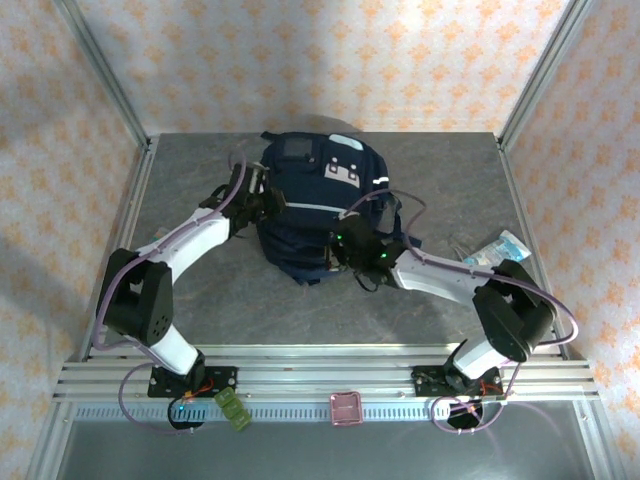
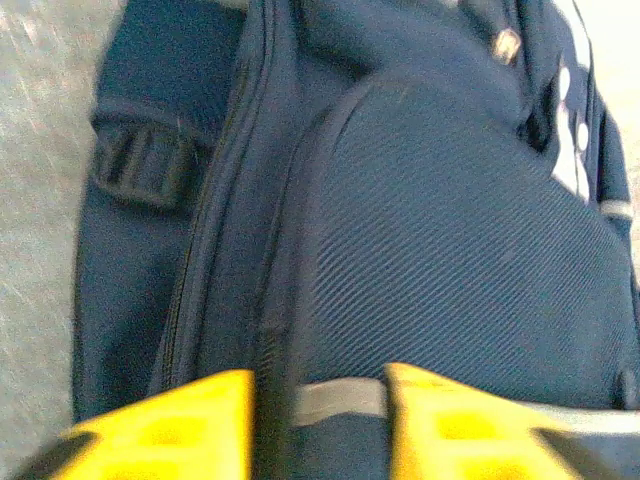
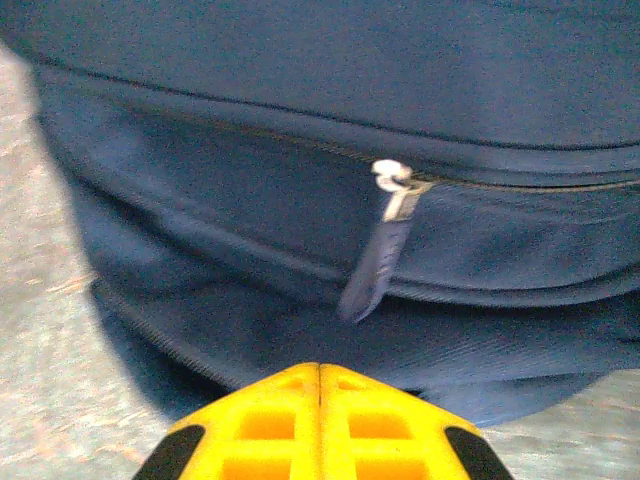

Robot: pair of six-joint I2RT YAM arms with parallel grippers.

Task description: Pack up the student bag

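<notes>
One navy student bag (image 1: 310, 200) lies at the far middle of the grey desk (image 1: 230, 300), its white-patched pockets facing up. Two claws meet it: the left claw (image 2: 320, 385) is at the bag's left side, its yellow fingers (image 2: 170, 420) apart over a dark seam (image 2: 270, 330) and a grey stripe (image 2: 340, 400). The right claw (image 3: 320, 368) has its fingers pressed together just short of a zipper pull (image 3: 385, 235) hanging on the bag's near side. A plastic packet (image 1: 497, 247) lies well apart near the desk's right edge.
</notes>
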